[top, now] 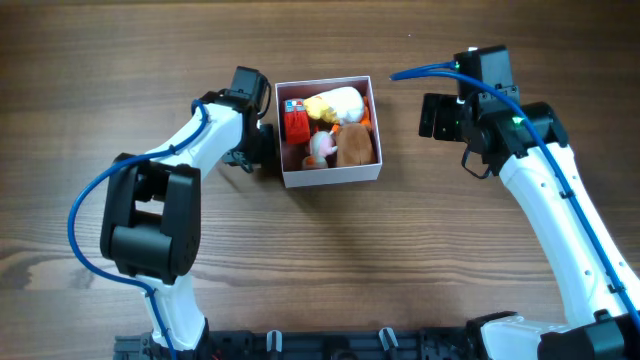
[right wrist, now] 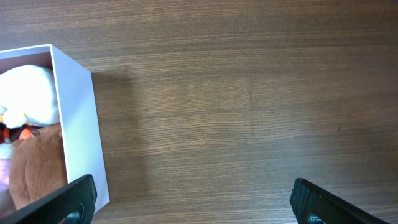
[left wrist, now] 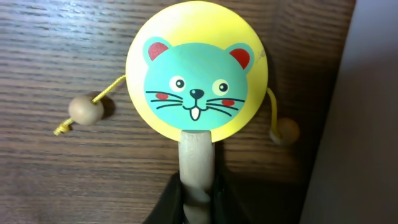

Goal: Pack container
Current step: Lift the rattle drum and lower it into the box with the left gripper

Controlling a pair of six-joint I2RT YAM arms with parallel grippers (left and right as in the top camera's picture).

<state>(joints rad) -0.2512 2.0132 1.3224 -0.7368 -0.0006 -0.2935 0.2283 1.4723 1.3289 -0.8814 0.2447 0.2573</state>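
The container (top: 331,177) is a white-walled square box at the table's middle. It holds a red block toy (top: 294,121), a white and yellow plush (top: 336,102), a brown plush (top: 356,146) and a small white toy (top: 319,148). My left gripper (left wrist: 198,194) is shut on the wooden handle of a rattle drum (left wrist: 196,78), a yellow disc with a teal mouse face and two beads on strings, lying on the table just left of the container's wall (left wrist: 367,124). In the overhead view my left gripper (top: 256,146) hides the drum. My right gripper (top: 440,115) is open and empty, right of the container (right wrist: 78,124).
The tabletop is dark wood grain (top: 400,260). The drum's left bead (left wrist: 85,110) rests on the wood and its right bead (left wrist: 286,131) lies close to the container wall. The right gripper's fingers (right wrist: 193,205) straddle bare wood beside the container's right wall.
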